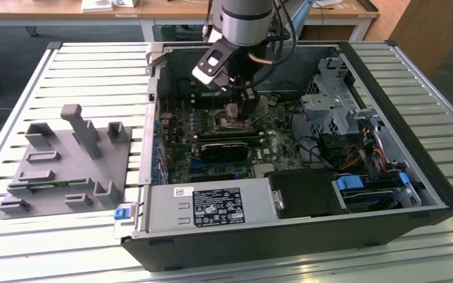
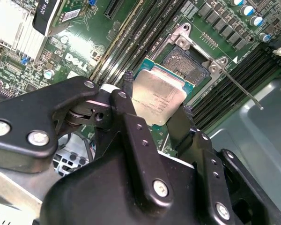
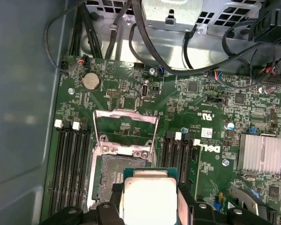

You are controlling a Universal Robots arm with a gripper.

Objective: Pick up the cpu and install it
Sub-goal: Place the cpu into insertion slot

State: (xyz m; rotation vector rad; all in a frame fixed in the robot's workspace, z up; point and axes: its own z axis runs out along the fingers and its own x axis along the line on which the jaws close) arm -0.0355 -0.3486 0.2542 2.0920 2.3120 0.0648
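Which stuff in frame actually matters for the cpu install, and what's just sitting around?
Job in hand:
- cpu, clamped in the gripper
- open socket just below it
- raised load plate

Lying about:
- grey fixture tray beside the case
- power supply
- heatsink
- coin cell
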